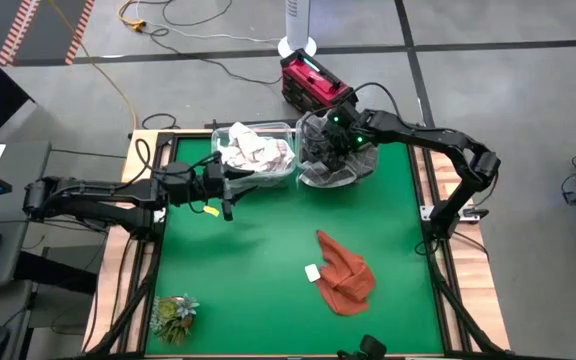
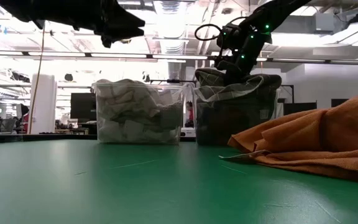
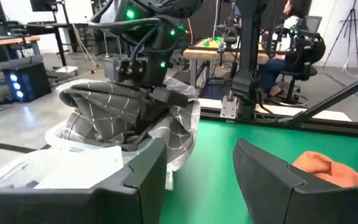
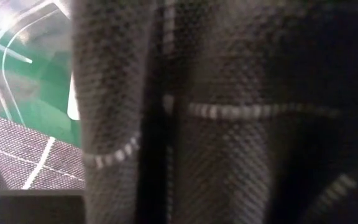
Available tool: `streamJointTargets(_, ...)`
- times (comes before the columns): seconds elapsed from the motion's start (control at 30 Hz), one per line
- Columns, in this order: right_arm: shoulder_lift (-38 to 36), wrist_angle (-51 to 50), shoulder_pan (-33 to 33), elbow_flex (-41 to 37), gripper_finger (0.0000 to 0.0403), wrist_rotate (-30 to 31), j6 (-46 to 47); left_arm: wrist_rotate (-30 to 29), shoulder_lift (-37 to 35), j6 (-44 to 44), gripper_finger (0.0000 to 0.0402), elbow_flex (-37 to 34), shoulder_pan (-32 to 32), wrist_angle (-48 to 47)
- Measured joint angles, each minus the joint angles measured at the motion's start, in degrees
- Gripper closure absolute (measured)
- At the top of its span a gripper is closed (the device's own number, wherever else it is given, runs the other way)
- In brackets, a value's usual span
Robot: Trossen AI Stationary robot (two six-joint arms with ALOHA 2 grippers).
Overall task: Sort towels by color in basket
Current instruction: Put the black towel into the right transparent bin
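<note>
Over the right bin (image 1: 336,172), the right gripper (image 1: 330,140) sits deep in the dark grey checked towel (image 3: 110,109) — I cannot tell its grip. Nearer that arm lies the orange towel (image 1: 345,272); the left gripper (image 1: 226,188) hangs open, empty.

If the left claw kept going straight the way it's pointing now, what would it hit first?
Probably the dark grey checked towel heaped over the clear bin, where the right claw is working. The left claw points that way with fingers open, though depth is hard to judge.

far edge: two bins (image 1: 258,150) block | centre: orange towel (image 1: 345,273) | elsewhere: open mat (image 1: 258,270)
</note>
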Motion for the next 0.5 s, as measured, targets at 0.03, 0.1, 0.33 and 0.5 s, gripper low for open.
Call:
streamJointTargets(0.03,0.0,0.0,0.0,0.0,0.0200,0.0,0.3,0.0,0.0,0.0,0.0228,0.0,0.0,-0.2)
streamJointTargets(0.1,0.0,-0.1,0.0,0.0,0.0200,0.0,0.7,0.0,0.0,0.8,0.0228,0.0,0.0,-0.5)
streamJointTargets(0.33,0.0,-1.9,0.8,0.3,0.0200,0.0,0.6,-0.5,0.0,2.8,0.0228,0.0,0.0,-0.6)
streamJointTargets(0.5,-1.5,-11.0,2.4,6.2,0.0200,0.2,0.0,-0.9,0.0,6.7,0.0228,0.0,0.0,-1.9)
